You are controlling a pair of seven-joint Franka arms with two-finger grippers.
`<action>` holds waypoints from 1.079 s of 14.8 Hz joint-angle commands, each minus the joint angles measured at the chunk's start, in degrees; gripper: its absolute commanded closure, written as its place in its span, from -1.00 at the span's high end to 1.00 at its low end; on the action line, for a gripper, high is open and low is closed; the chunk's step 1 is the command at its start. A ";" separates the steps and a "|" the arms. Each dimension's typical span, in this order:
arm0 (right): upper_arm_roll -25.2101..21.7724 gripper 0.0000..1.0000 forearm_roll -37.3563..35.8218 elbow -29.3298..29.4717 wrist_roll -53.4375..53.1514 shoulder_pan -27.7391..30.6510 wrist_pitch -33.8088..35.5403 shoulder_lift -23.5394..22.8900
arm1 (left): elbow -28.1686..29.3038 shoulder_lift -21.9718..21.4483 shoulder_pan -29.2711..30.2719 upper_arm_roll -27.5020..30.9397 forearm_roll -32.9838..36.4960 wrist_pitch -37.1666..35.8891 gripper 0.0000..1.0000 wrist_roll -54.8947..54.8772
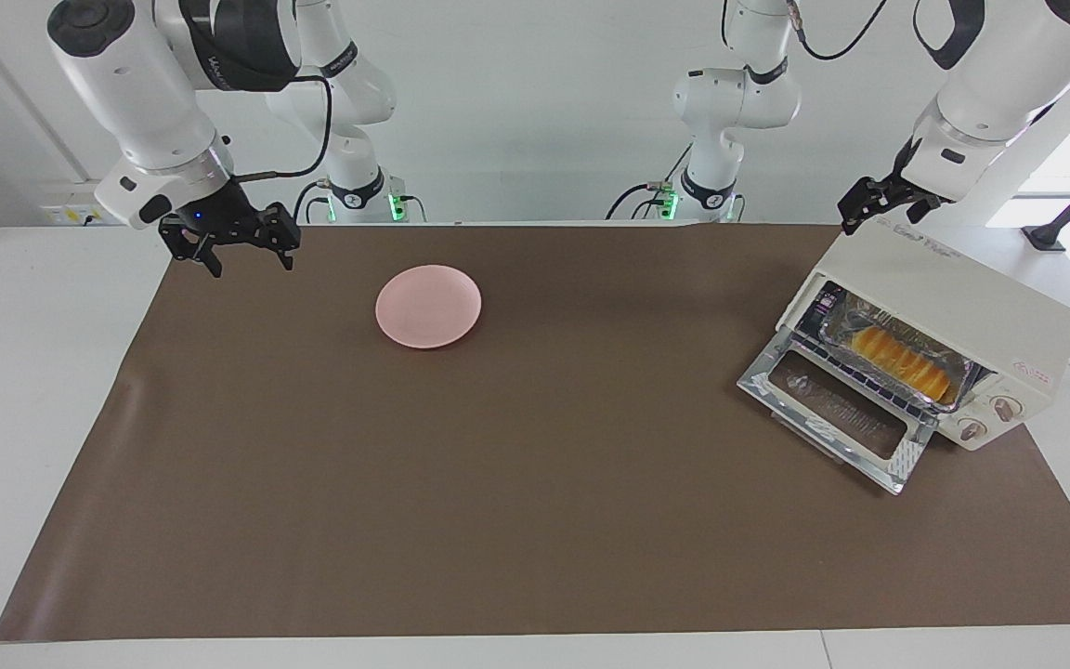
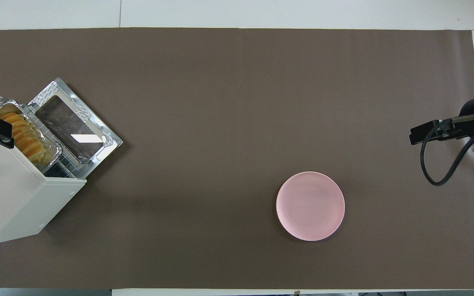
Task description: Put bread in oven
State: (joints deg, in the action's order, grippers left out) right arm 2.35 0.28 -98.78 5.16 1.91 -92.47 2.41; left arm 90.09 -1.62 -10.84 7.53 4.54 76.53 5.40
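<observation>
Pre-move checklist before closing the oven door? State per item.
1. bread inside the oven, lying in the foil tray: ok.
2. Tray fully on the rack, nothing sticking out over the door: ok.
3. Door dropped open, its swing path free of things: ok.
4. left gripper over the oven's top edge, holding nothing: ok; finger opening: fully open.
5. right gripper waits open over the mat's edge at its own end, away from the oven: ok.
6. pink plate bare, apart from the oven: ok.
</observation>
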 commanded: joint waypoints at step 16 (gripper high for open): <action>0.90 1.00 -0.63 -0.45 1.00 1.16 0.45 0.75 | 1.76 0.74 7.94 -6.91 -4.45 4.24 1.00 -0.83</action>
State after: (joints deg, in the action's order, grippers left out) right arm 2.35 0.28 -98.78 5.16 1.91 -92.47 2.41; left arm 91.82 -0.71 -3.23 0.93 0.62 80.22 5.05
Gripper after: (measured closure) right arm 0.000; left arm 0.000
